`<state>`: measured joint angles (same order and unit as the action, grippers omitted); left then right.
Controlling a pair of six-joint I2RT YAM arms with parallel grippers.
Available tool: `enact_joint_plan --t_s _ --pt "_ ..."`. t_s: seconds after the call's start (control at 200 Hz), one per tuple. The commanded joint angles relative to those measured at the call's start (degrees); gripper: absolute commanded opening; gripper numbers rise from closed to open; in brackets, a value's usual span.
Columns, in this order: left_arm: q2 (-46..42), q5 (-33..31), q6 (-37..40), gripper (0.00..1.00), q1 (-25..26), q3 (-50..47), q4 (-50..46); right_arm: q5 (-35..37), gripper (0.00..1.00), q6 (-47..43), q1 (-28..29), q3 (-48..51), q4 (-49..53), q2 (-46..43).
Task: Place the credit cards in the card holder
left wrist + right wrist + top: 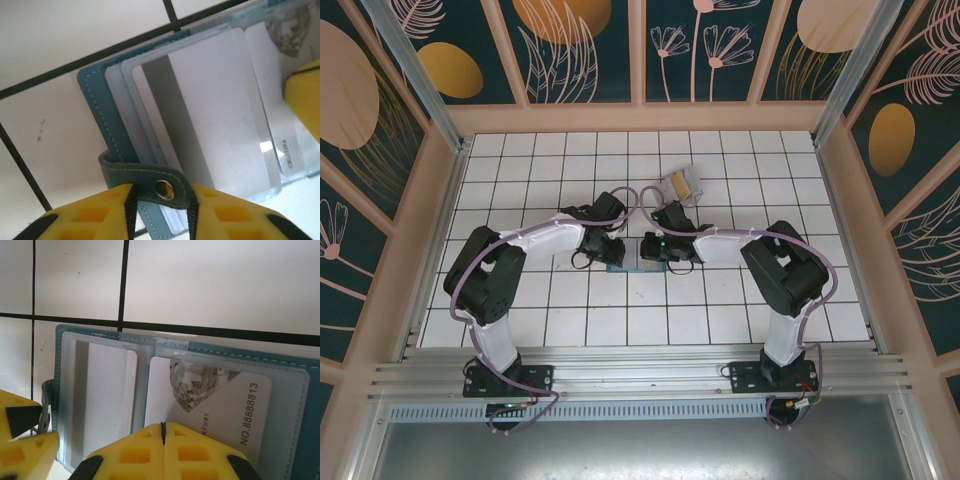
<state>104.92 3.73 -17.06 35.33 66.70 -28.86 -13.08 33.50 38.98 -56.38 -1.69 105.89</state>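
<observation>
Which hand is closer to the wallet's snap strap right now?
Left. The left hand is closing on the snap strap at the card holder's edge. The right hand is shut over the opposite leaf, above the printed card.

The card holder (623, 267) lies open on the desk (720, 300), midway between the 2 arms. The left claw (603, 252) sits at its left end, with the strap (150, 177) between its fingers. The right claw (162, 436), fingers together, is over the printed card. 1 card (235, 405) sits in the right-hand pocket. The credit cards (682, 183) lie behind and to the right, well apart.
</observation>
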Motion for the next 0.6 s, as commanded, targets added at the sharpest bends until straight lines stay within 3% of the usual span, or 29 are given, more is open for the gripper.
enact_joint_plan --t_s 0.0,0.07,0.185,0.596 --pt "0.35 -2.72 -0.46 0.17 -0.01 0.29 1.35 0.50 0.06 -0.43 -0.22 1.49 0.23 -2.34" --pt "-0.57 -2.70 -0.63 0.07 -0.05 1.03 1.52 0.77 0.06 -0.36 -0.33 1.80 0.20 -2.48" --pt "-3.27 -0.95 -1.36 0.00 -0.07 1.68 2.92 0.69 0.08 -0.49 -0.31 2.15 -0.19 -3.19" --pt "-12.27 5.81 -5.02 0.00 -0.08 1.42 7.65 -3.39 0.37 -0.11 -0.40 1.89 -3.23 -6.61"
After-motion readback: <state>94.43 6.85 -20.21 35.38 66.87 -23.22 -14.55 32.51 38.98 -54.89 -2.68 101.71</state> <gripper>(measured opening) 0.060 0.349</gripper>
